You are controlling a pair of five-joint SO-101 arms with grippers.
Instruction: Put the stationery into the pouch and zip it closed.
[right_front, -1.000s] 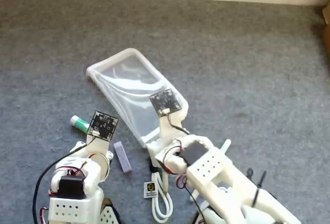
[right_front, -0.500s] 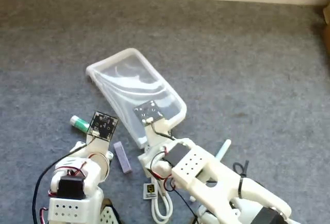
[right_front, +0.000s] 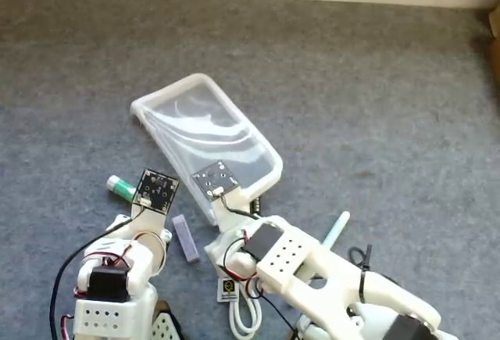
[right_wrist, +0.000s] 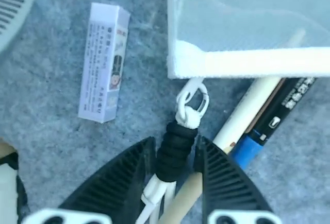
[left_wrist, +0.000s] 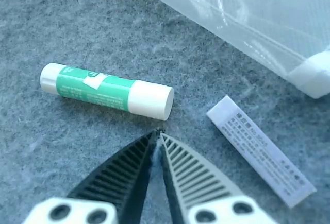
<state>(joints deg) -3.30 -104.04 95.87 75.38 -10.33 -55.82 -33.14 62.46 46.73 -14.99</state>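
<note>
1. The pouch [right_front: 205,133] lies on the table [right_front: 391,82], slanting away from the arms.
2. A glue stick [right_front: 119,187] lies left of the pouch's near end, apart from it.
3. An eraser [right_front: 185,238] lies just off the pouch's near corner.
4. The pull cord [right_wrist: 174,157] trails from that corner, lying loose between the right gripper's [right_wrist: 175,141] open fingers.
5. A pen [right_wrist: 242,121] and a marker [right_wrist: 281,113] lie side by side against the pouch's near edge.

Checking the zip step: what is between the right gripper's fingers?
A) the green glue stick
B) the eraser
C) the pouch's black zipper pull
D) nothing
C: the right wrist view shows the black zipper pull between the fingers of the right gripper, its ring leading to the pouch corner.
</note>
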